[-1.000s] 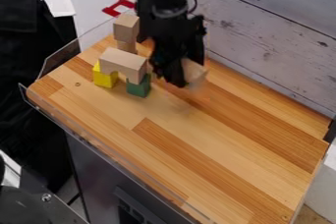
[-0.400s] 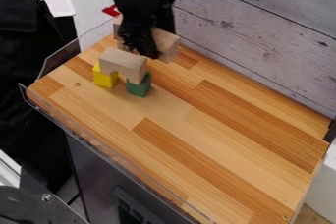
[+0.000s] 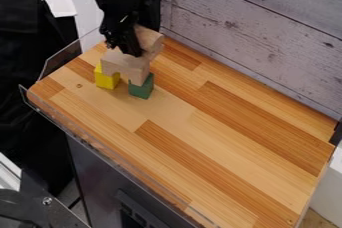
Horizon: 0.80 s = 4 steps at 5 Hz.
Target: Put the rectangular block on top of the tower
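Note:
My gripper (image 3: 132, 48) hangs at the upper left of the board, shut on a plain wooden rectangular block (image 3: 148, 41). That block stands out to the right of the fingers, just above and behind a wooden arch block (image 3: 125, 65); whether the two touch I cannot tell. The arch bridges a yellow block (image 3: 106, 78) on the left and a green block (image 3: 141, 88) on the right. The stacked wooden blocks behind the arch are hidden by the gripper and the held block.
A wooden board (image 3: 200, 137) forms the work surface, with a clear plastic rim (image 3: 127, 157) along its front left side. A whitewashed plank wall (image 3: 267, 42) borders the back right. Dark cloth (image 3: 30, 67) hangs at the far left.
The gripper has moved left across the board's back with the rectangular block in it, lately toward the arch. The arch and the yellow and green blocks have stayed where they were.

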Available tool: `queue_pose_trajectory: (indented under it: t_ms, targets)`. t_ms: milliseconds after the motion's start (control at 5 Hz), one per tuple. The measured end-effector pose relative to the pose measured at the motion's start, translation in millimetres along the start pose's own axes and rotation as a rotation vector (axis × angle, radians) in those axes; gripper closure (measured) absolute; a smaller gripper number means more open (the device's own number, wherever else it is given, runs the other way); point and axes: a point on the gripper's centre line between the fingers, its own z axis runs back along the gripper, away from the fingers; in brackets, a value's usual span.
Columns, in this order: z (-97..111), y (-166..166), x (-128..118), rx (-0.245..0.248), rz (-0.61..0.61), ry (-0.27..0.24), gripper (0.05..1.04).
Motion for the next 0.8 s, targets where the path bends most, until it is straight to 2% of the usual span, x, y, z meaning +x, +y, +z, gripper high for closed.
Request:
queue_pose_trajectory:
  t_ms: [200,400,800]
  targets:
    - [0.7,1.2,5.0,0.001,0.008,-0.01,0.473]
    - [1.2,0.2,13.5,-0.017,0.035,-0.028,0.473]
    - [-1.9,6.9,20.3,-0.018,0.08,-0.03,0.473]
